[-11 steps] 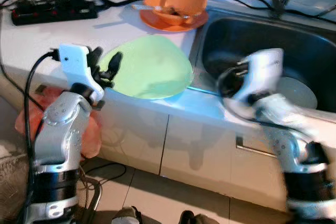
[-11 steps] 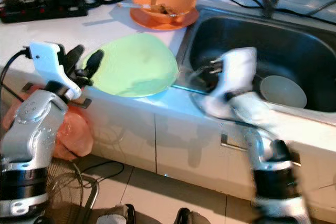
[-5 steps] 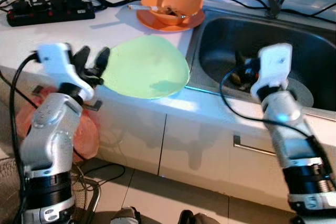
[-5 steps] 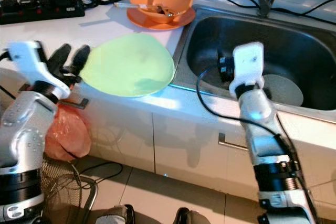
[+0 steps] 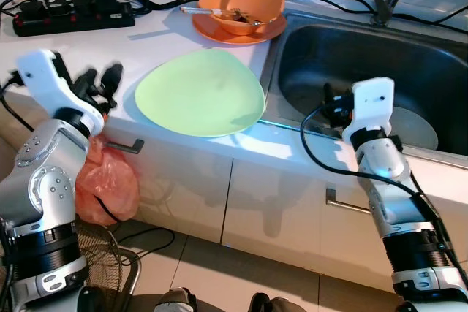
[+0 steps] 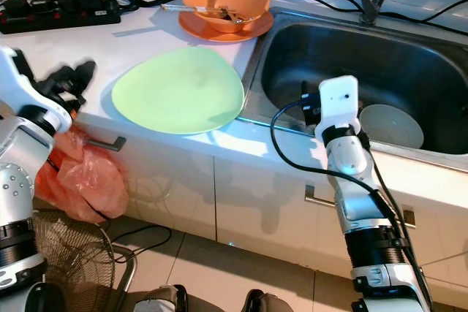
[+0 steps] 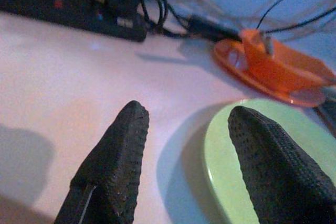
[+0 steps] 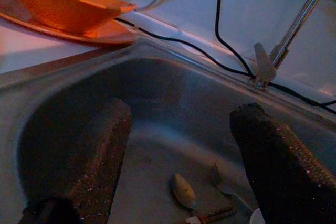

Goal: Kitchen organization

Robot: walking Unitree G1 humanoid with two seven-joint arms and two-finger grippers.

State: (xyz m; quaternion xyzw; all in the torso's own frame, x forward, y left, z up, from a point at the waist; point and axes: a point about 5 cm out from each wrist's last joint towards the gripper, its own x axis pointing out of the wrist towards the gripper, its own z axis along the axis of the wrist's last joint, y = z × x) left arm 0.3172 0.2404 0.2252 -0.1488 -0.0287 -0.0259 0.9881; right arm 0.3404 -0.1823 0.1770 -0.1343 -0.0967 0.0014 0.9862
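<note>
- My left gripper [image 5: 102, 84] has moved left along the counter; half a second ago its fingers sat nearer the rim of the flat pale-green plate [image 5: 201, 93]. Its two black fingers are spread apart with nothing between them, just beside the plate's rim.
- My right gripper [image 8: 184, 145] has steadied over the near edge of the stainless steel sink [image 5: 322, 49] after swinging in a blur a second ago. Its fingers are parted and empty, pointing into the basin.
- The green plate lies untouched on the white counter [image 5: 88, 45], and the orange bowl on its orange saucer [image 5: 238, 9] sits behind it.
- A round grey dish [image 6: 391, 126] and some cutlery [image 8: 181, 190] lie in the sink.
- I judge nothing is grasped yet; the right arm seems set up for the sink items.
</note>
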